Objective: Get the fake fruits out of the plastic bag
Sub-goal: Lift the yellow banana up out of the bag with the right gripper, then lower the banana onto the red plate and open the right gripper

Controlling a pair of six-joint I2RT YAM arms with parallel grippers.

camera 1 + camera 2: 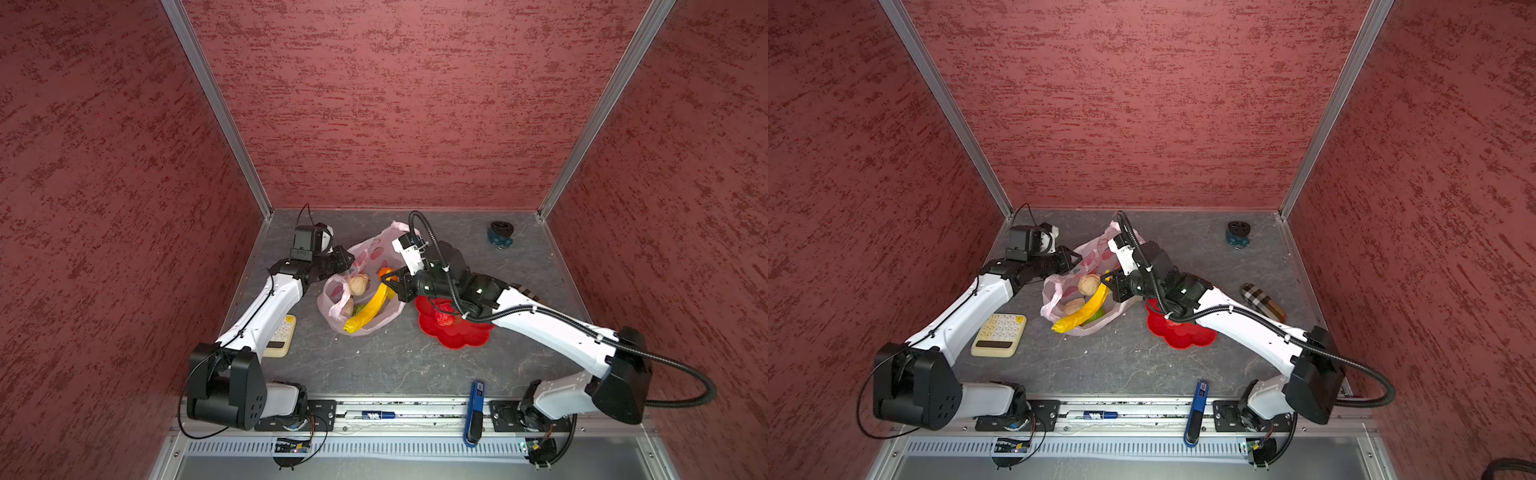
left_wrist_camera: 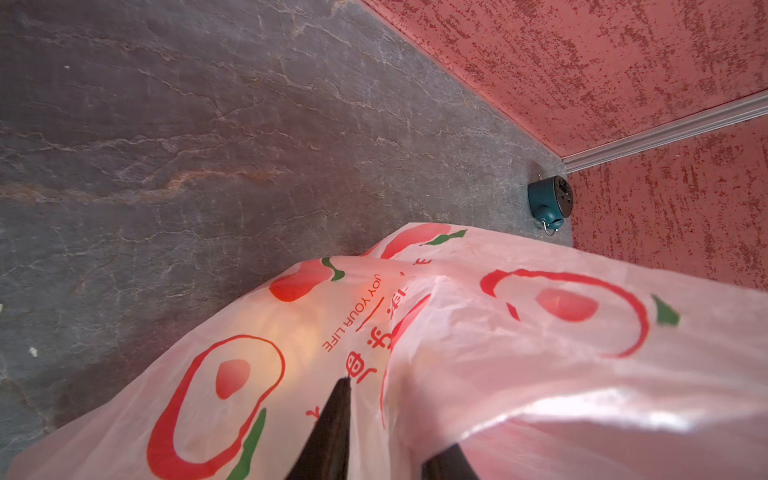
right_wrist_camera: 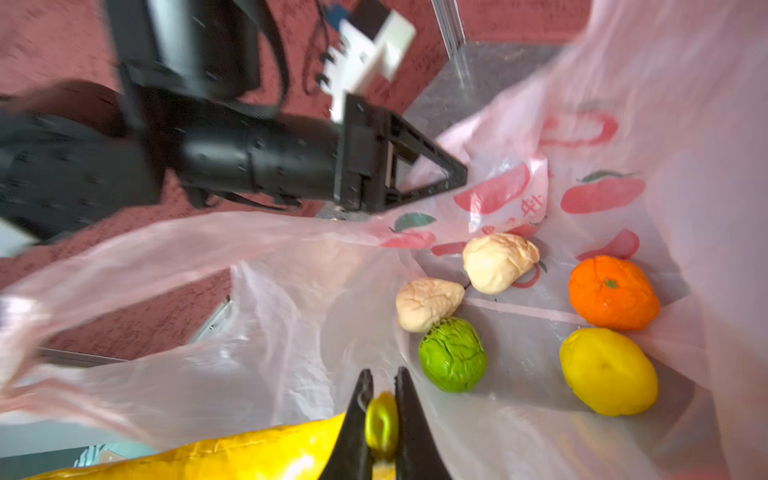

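Clearly five loose fake fruits [image 3: 453, 353] lie inside one plastic bag [image 3: 291, 332].

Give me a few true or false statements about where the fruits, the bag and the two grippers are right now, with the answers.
1. The right gripper is shut on the banana's stem end. True.
2. The orange fruit lies in the red dish. False: it lies inside the plastic bag; the dish holds the bumpy red fruit.
3. The left gripper grips the plastic bag. True.
4. The green fruit has been taken out of the bag. False: it is inside the bag, beside a beige fruit.
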